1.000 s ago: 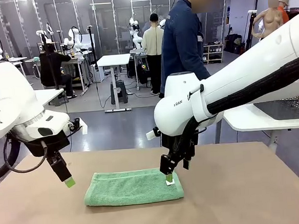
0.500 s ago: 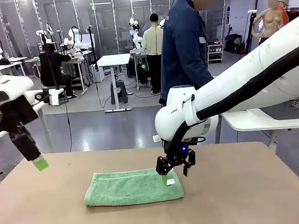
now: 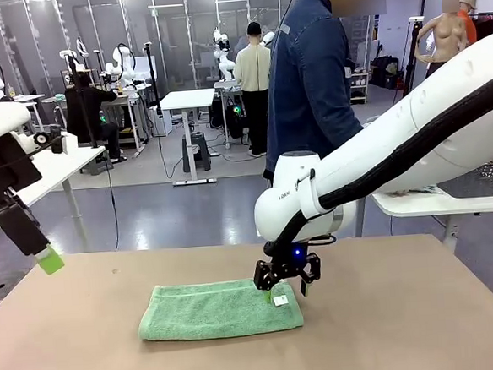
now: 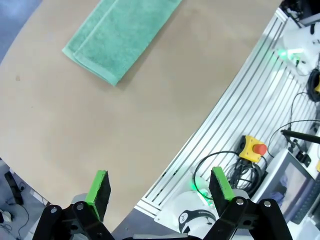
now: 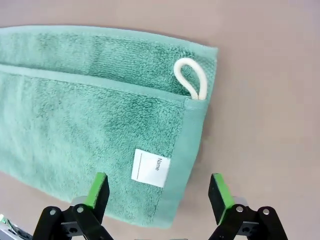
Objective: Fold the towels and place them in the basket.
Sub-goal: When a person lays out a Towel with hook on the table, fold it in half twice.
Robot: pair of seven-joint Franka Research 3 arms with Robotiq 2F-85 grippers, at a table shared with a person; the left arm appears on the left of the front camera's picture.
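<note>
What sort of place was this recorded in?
Most likely a robotics lab or workshop hall: a yellow emergency-stop box with a red button and loose cables lie by the table, and white workbenches on a grey floor stand behind the person.

The left end effector [image 3: 48,259] is held high at the far left, its fingers pointed down and slightly tilted, the jaws spread wide and nothing gripped. The right arm is stretched in towards the middle, wrist bent downward. The right end effector [image 3: 287,285] is held low, jaws parted wide, nothing gripped.
</note>
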